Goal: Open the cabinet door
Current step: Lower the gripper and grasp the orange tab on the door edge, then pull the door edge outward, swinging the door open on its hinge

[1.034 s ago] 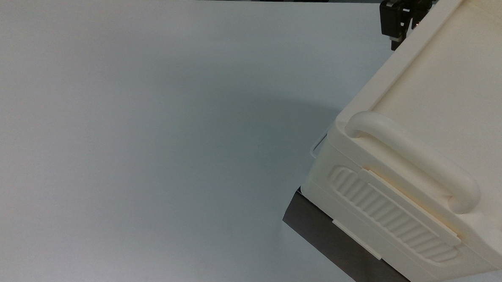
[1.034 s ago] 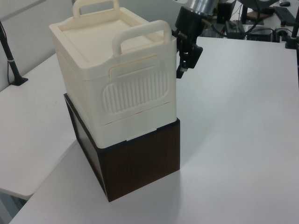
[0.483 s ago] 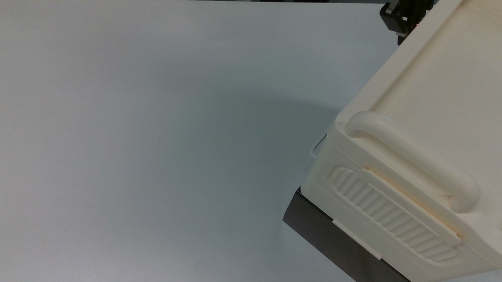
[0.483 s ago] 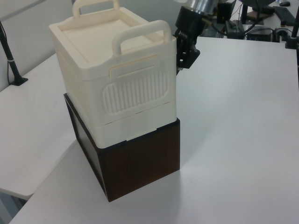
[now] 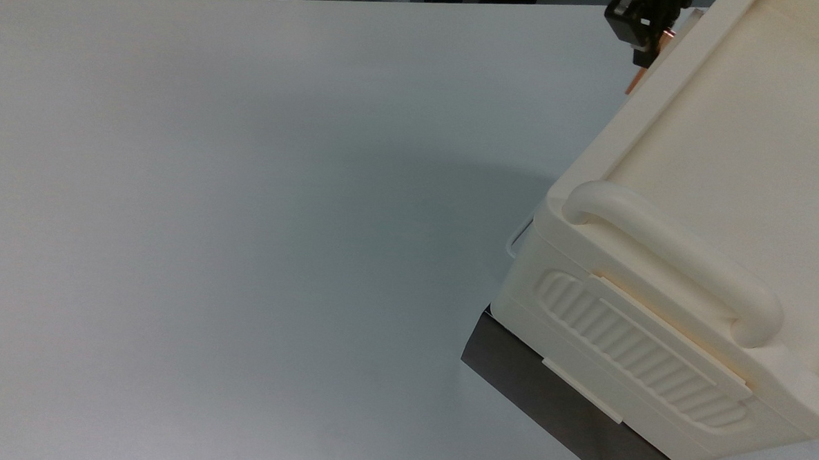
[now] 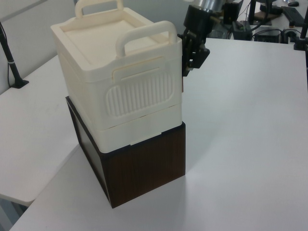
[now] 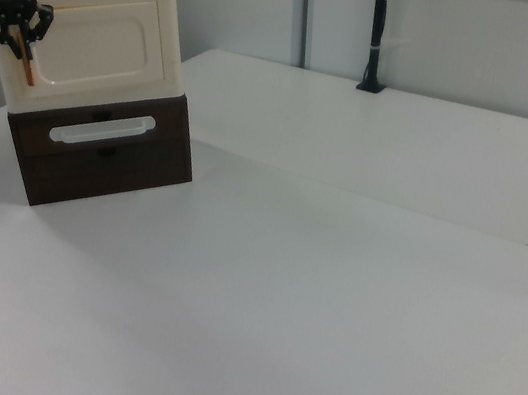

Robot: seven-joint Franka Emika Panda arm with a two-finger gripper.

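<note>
The cream cabinet [image 5: 717, 153] stands on a dark brown base [image 6: 144, 163] at the top view's right edge. Its door [image 7: 98, 40], with a recessed inset, faces the right view's camera. A copper-orange bar handle [image 7: 25, 68] runs down the door's left edge in the right view and also shows at the cabinet's far corner [image 5: 637, 77]. My gripper [image 7: 13, 32] sits at the top of this handle, shut on it. The black gripper [image 5: 644, 50] is beside the cabinet's corner, and in the left view the gripper [image 6: 188, 67] is against the cabinet's right side.
The cabinet has thick tube handles [image 5: 671, 259] on top. The dark base holds a drawer with a white bar handle [image 7: 103, 128]. A white table [image 5: 244, 216] spreads to the top view's left. A black pole [image 7: 375, 34] stands on an adjoining table; monitors and cables [image 6: 269, 29] lie behind.
My gripper moved in against the cabinet's corner and closed on the handle, then shifted toward the top view's left. The copper handle now shows beyond the cabinet's edge.
</note>
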